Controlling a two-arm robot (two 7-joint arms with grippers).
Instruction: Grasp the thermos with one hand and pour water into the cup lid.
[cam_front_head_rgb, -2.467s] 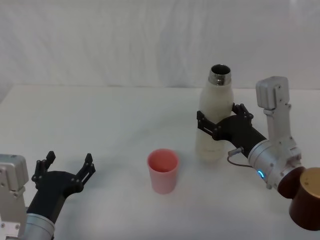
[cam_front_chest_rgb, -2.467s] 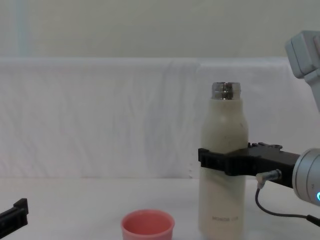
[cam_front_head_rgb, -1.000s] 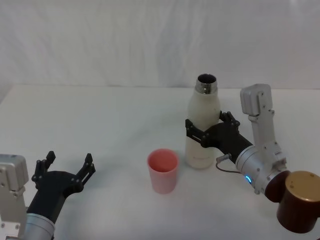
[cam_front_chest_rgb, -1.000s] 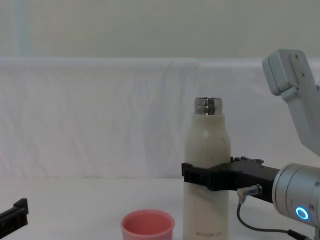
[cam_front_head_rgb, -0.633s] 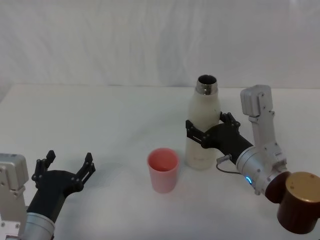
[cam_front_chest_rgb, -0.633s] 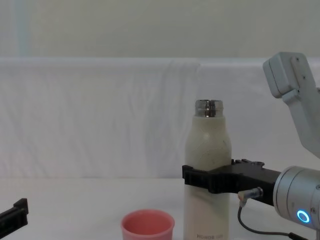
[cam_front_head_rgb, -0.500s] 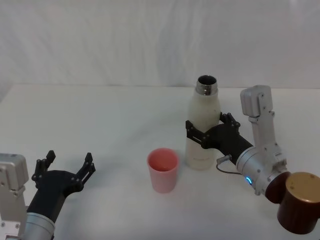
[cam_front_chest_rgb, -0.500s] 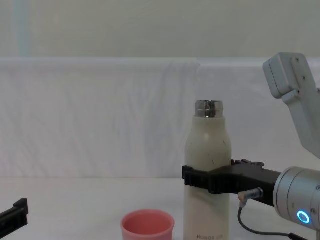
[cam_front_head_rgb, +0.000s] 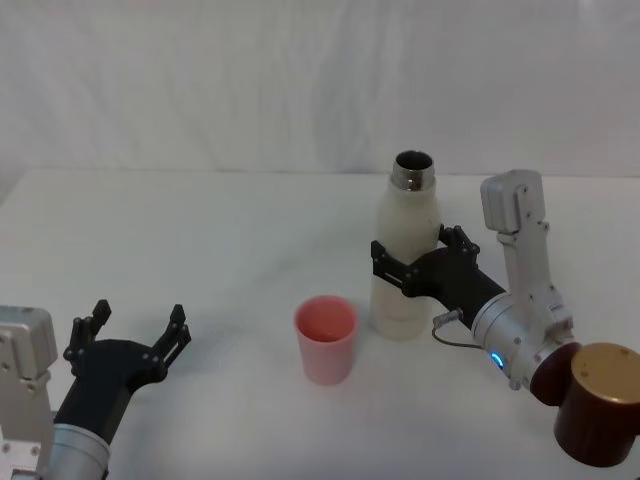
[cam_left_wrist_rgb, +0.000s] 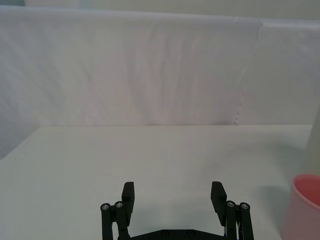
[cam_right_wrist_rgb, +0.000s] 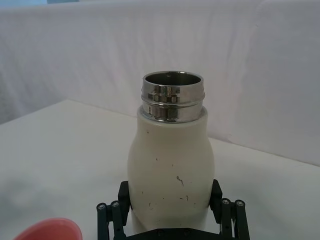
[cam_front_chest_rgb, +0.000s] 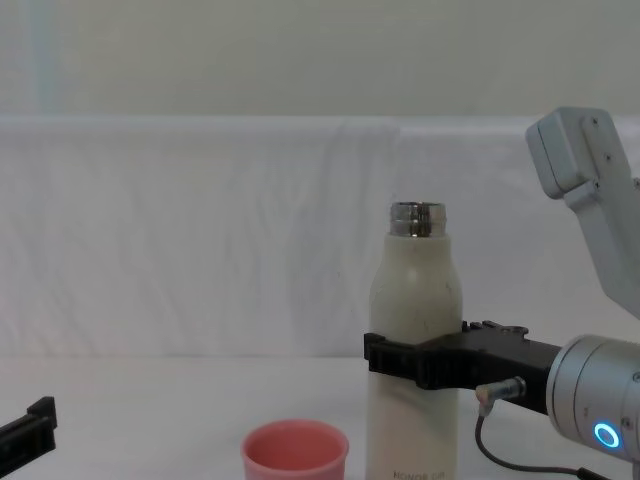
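Our right gripper is clamped around the middle of the thermos, one finger on each side, as the right wrist view confirms with the black fingers pressed against the cream wall. The thermos stands upright with its steel neck open, a little right of the middle of the bench and nearer its front edge than its back. The cup lid sits just beside it, toward our left and slightly closer to the front edge, mouth up and apart from the bottle. Our left gripper rests idle near the front left corner, its fingers spread wide and holding nothing. We judge the grasp done and the pour not yet begun, since the bottle is vertical. From here the main risk is the tilt itself: the grip sits about midway up a tall bottle, so the smooth wall could slip or swing in the fingers as the weight shifts. If the neck is not over the cup when water comes, it spills on the bench, and the bottle's shoulder could knock the light cup over.
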